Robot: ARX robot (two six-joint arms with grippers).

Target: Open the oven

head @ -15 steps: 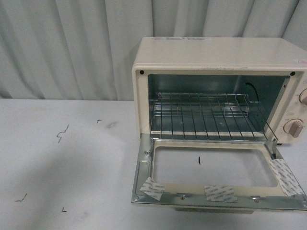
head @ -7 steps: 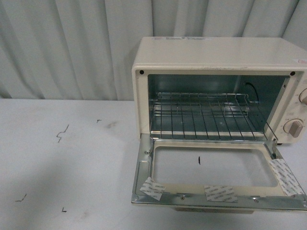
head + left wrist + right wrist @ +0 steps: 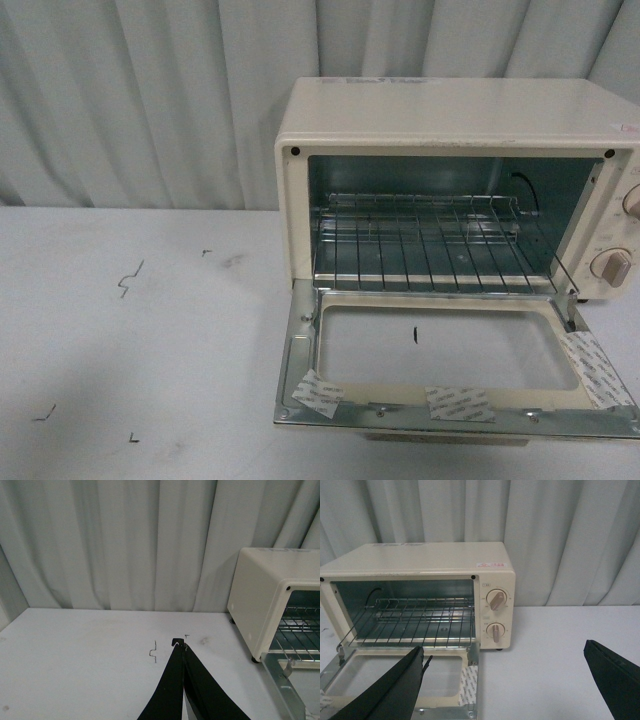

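We have the oven [image 3: 455, 110], curtain [image 3: 150, 100] just behind it, door [image 3: 300, 355] dropped flat. Right gripper [image 3: 502, 650] gapes wide before the oven, left gripper [image 3: 179, 642], well apart, pinched closed; any careless sweep could clip that door.

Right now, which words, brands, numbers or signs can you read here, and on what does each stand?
Nothing can be read with certainty.
On the oven top, the pink sticker and grey label: too blurred.
Around the two knobs, marks: too small.
On the open door, the tape strips: faint print, unreadable.
On the table, the pen marks: scribbles, no letters.
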